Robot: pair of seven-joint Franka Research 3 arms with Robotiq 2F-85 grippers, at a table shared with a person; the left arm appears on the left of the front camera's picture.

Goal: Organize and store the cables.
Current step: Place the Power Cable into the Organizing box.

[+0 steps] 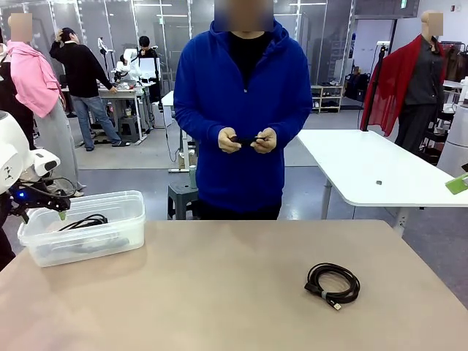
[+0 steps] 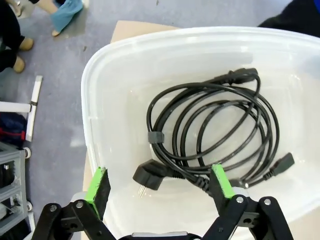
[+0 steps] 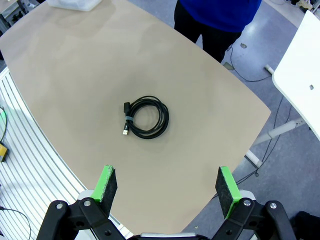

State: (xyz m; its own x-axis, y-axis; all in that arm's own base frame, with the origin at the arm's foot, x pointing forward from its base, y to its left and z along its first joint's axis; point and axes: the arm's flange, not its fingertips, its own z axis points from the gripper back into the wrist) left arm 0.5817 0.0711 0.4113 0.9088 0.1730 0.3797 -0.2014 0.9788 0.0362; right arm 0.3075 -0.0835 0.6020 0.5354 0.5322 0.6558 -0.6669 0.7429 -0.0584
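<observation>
Left hand [image 2: 158, 172] hangs open above the coiled black power cable [image 2: 156, 137] in the clear plastic tub [image 2: 88, 100]. Open right hand [image 3: 165, 174] should drop onto the thin black coil [image 3: 162, 119] beneath, straddling its seemingly tied side.

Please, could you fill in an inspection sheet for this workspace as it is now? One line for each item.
Surface: tan table, carrying a bin and one coil.
Job's things: one cable coil lies inside the clear bin at the table's left. A second coil lies on the table toward the right. The person holds a small dark thing in both hands, too small to name.
Clutter: nothing seen.
Hands: left hand open above the bin, holding nothing. Right hand open, high over the second coil, holding nothing.
Cables: a thin wire on the floor.
Surroundings: the person in a blue top stands at the far side. A white table is behind on the right.
</observation>
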